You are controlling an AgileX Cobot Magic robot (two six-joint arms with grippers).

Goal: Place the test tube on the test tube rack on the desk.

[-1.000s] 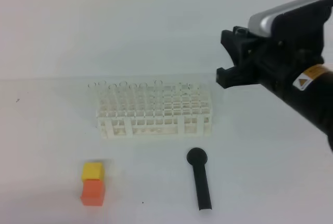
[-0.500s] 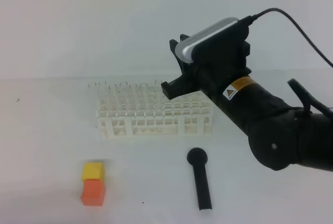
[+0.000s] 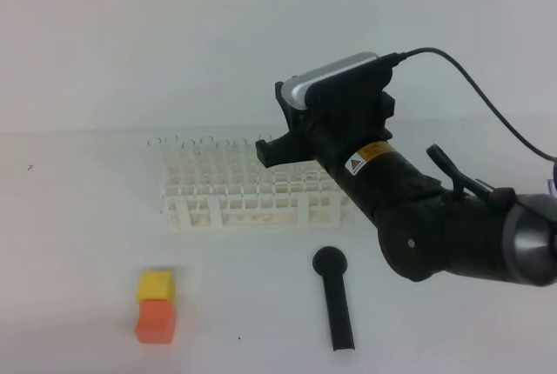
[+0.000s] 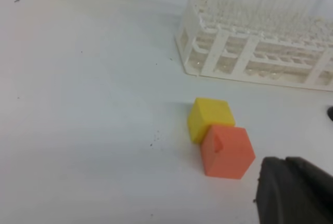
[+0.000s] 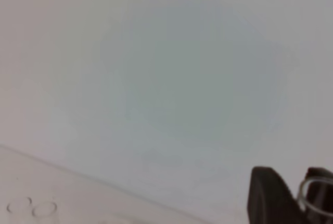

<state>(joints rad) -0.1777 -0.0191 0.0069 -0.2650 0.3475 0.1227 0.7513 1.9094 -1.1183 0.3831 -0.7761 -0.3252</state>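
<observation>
From above, my right jaws [image 3: 277, 122] hang over the test tube rack's [image 3: 252, 191] right end on the table [image 3: 78, 243]. My right wrist shows them clamped on the test tube [image 5: 312, 195]. My left jaws are together.

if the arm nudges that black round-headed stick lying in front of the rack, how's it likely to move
The black stick looks stiff and straight, so it would probably slide or pivot as one piece. Its shaft seems round, so a sideways nudge may roll it across the smooth desk, likely curving around the wider head. Lying flat, it cannot tip, and it sits apart from the rack.
</observation>
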